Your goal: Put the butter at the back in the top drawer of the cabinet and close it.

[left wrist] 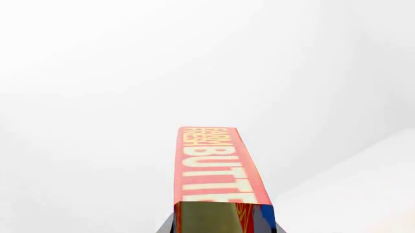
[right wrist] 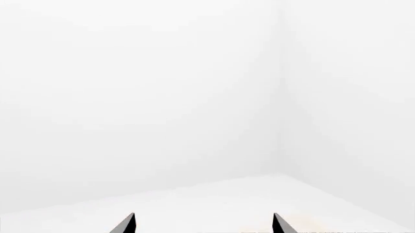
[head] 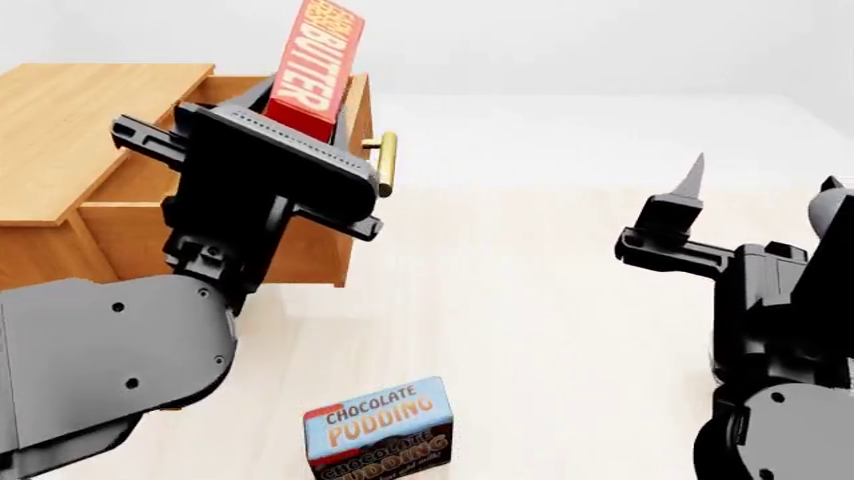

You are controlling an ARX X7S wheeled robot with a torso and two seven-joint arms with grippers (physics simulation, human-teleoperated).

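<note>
The left pincer (head: 287, 120) is clamped on the lower end of the butter (head: 318, 62), holding the box up on end, tilted, above the pulled-out top drawer (head: 358, 110) of the cabinet (head: 80, 120). The right pincer (right wrist: 202, 224) stands spread wide and holds nothing. A chocolate pudding box (head: 379, 430) sits on the bench (head: 561, 330).
</note>
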